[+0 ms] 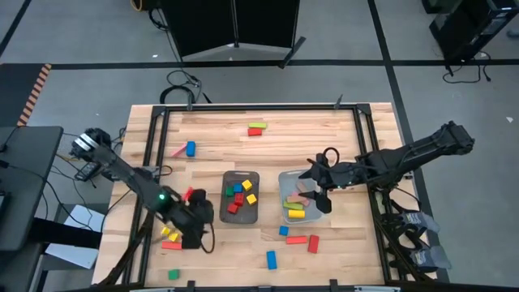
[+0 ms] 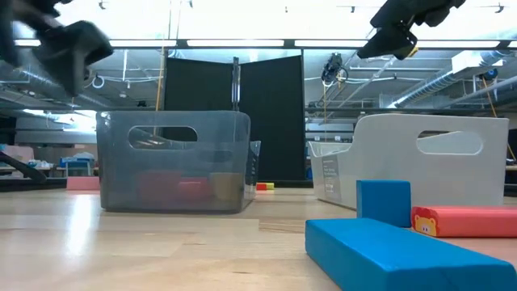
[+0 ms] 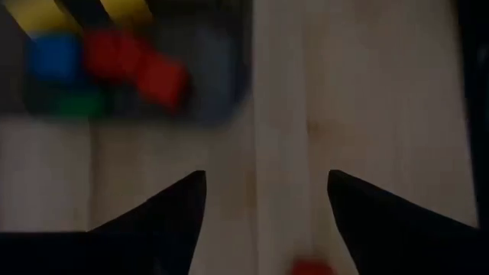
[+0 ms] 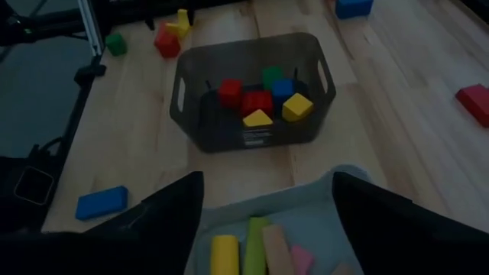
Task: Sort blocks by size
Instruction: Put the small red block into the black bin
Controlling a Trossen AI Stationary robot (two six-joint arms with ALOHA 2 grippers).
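I see a table (image 1: 324, 130) of pale, smooth wood planks with visible grain and a dull sheen, framed by dark metal rails. The dark grey tray (image 2: 174, 162) looks like translucent smoky plastic, slightly glossy; the pale tray (image 2: 420, 162) is opaque matt plastic. The blocks (image 2: 404, 250) look like painted wood with a flat, matt finish. My right gripper (image 4: 263, 206) shows matt black fingers.
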